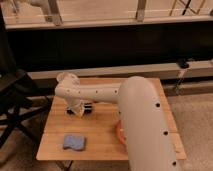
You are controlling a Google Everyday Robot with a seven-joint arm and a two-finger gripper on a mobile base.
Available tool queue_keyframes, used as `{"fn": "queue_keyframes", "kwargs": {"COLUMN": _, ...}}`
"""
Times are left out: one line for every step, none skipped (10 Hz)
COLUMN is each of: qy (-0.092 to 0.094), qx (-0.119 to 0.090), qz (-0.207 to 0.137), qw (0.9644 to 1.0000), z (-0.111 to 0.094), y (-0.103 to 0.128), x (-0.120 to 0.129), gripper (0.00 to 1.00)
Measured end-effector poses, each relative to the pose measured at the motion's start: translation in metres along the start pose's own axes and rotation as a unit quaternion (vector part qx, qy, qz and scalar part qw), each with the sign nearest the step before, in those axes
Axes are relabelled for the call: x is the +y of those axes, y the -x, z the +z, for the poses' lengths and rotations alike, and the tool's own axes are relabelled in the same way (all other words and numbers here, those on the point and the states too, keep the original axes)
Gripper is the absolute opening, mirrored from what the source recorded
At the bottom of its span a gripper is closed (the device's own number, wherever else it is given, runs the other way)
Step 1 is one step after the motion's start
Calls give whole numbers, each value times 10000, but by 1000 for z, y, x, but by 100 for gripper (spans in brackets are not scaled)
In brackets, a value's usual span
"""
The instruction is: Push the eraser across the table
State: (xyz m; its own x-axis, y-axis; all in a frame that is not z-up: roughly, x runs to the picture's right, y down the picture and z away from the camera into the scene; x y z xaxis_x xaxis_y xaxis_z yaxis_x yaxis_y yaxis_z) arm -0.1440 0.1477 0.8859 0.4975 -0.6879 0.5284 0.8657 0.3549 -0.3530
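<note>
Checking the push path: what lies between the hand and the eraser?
Nothing: in the camera view, only bare wooden table separates the hand, low over the tabletop's left part, from the blue-grey eraser near the front edge.

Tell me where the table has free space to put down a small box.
The table is bare at its left edge, between the tool and the blue eraser, and along the front from the eraser toward the orange object. The middle and right are crowded by the arm.
</note>
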Motion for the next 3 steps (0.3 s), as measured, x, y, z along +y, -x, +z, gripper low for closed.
{"fn": "queue_keyframes", "kwargs": {"qy": -9, "qx": 2, "qz": 1, "qw": 10000, "z": 0, "y": -4, "x": 1, "gripper": 0}}
{"fn": "queue_keyframes", "kwargs": {"qy": -22, "qx": -11, "qz": -8, "qw": 10000, "z": 0, "y": -5, "x": 1, "gripper": 0}}
{"fn": "queue_keyframes", "kwargs": {"qy": -33, "qx": -17, "qz": -6, "qw": 10000, "z": -1, "y": -6, "x": 2, "gripper": 0}}
